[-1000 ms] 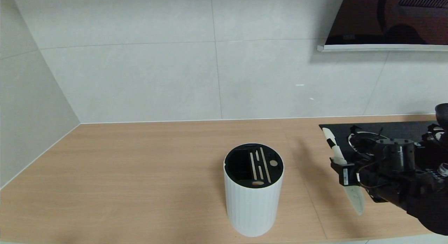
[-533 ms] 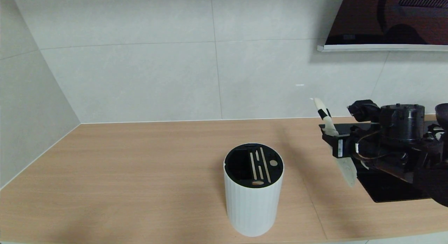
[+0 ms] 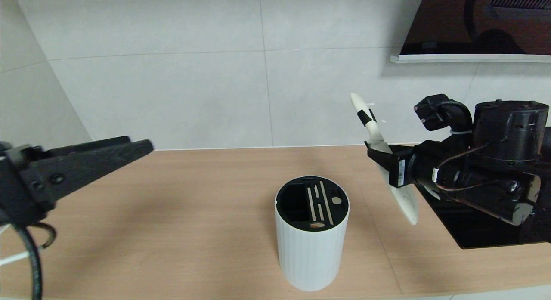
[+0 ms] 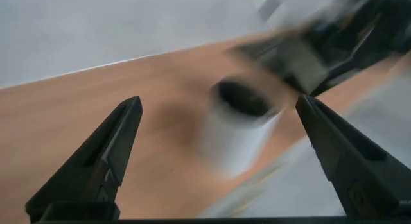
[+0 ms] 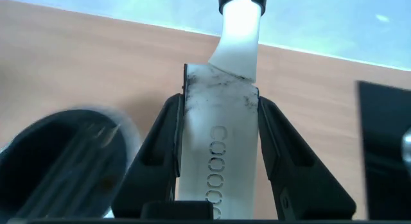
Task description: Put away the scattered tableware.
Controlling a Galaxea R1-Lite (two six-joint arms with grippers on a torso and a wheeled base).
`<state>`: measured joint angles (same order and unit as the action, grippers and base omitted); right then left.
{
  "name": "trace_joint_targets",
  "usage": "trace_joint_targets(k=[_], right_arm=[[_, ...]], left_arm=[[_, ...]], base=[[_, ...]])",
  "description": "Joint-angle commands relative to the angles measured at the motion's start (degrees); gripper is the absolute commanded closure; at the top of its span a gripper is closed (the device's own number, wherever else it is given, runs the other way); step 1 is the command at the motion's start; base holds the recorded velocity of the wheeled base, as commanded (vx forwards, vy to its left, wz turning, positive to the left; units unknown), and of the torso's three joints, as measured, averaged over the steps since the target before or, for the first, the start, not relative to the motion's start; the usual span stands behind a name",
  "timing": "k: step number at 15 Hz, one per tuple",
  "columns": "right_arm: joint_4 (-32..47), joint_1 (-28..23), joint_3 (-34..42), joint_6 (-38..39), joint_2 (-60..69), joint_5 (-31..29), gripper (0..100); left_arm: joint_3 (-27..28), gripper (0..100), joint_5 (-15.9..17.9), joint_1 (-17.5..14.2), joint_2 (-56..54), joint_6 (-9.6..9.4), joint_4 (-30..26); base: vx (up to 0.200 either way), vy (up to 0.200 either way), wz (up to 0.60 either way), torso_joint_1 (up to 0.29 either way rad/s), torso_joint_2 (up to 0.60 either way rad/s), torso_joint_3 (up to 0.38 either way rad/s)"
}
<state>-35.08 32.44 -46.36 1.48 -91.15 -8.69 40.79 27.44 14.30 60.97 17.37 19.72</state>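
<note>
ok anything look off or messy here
The knife in the right end effector has dark smudges on its blade near the handle, and it hangs tilted, gripped by the blade. The holder stands upright.

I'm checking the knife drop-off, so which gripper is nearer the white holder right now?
Right. The right gripper, holding the knife, hangs close to the right of the holder; the left gripper is farther off on its left.

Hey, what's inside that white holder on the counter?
The white holder has a black top with one wide opening, narrow slots and two round holes. Nothing sticks out; deeper inside is too dark to see.
</note>
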Motion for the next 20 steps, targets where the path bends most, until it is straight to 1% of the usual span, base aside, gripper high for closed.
trace_joint_targets(k=[1,2,3,4,5,6,7,8,9,12,13,14,15,17,20], right_arm=[[-0.2,3.7,0.1,0.5,1.4,0.0,100],[-0.2,6.1,0.2,1.7,1.6,-0.1,100],[-0.2,9.2,0.1,3.0,1.5,-0.3,100],[-0.3,11.9,0.0,4.1,1.3,-0.4,100],[-0.2,13.7,0.0,4.2,1.3,-0.5,100],[-0.3,15.6,-0.1,4.7,1.3,-0.6,100],[-0.3,17.2,-0.2,5.3,1.1,-0.8,100],[-0.4,17.8,-0.3,5.7,0.9,-0.8,100],[-1.7,19.2,-0.2,6.3,-0.2,-0.9,100],[-5.3,21.1,-0.9,6.4,-3.2,-4.2,100],[-5.3,21.3,-1.0,6.4,-3.3,-4.3,100],[-5.3,22.1,-0.8,6.5,-3.3,-4.4,100],[-5.3,22.7,-0.9,6.7,-3.3,-4.4,100],[-5.3,23.5,-0.9,7.7,-3.3,-4.3,100],[-5.3,24.4,-0.9,8.2,-3.4,-4.1,100]], left_arm=[[-1.7,0,-0.3,5.3,10.8,4.6,6.3],[-2.6,0,-0.4,8.0,12.6,8.91,9.9],[-2.7,0,-1.0,10.9,14.1,13.92,13.8],[-2.6,0,-2.6,13.2,15.9,19.63,17.9],[-2.2,0,-4.0,14.7,18.0,22.88,21.0],[-2.2,0,-5.8,16.1,20.6,24.11,23.9],[-2.2,0,-7.6,17.9,22.9,24.2,25.2],[-2.1,0,-8.5,18.7,23.8,24.2,25.6],[-1.7,0,-10.8,20.2,26.0,24.11,27.0],[-2.2,0,-14.0,23.4,29.1,24.02,34.1],[-2.2,0,-14.3,23.5,29.3,24.02,34.3],[-2.1,0,-16.3,23.9,31.3,23.59,37.3],[-2.1,0,-16.7,24.2,31.9,23.5,38.4],[-1.9,0,-17.1,24.7,32.9,23.5,39.0],[-1.2,0,-19.0,24.8,34.3,23.5,39.7]], base=[[0.0,0.0,0.0,0.0,0.0,0.0],[0.0,0.0,0.0,0.0,0.0,0.0],[0.0,0.0,0.0,0.0,0.0,0.0],[0.0,0.0,0.0,0.0,0.0,0.0],[0.0,0.0,0.0,0.0,0.0,0.0],[0.0,0.0,0.0,0.0,0.0,0.0],[0.0,0.0,0.0,0.0,0.0,0.0],[0.0,0.0,0.0,0.0,0.0,0.0],[0.0,0.0,0.0,0.0,0.0,0.0],[0.0,0.0,0.0,0.0,0.0,0.0],[0.0,0.0,0.0,0.0,0.0,0.0],[0.0,0.0,0.0,0.0,0.0,0.0],[0.0,0.0,0.0,0.0,0.0,0.0],[0.0,0.0,0.0,0.0,0.0,0.0],[0.0,0.0,0.0,0.0,0.0,0.0]])
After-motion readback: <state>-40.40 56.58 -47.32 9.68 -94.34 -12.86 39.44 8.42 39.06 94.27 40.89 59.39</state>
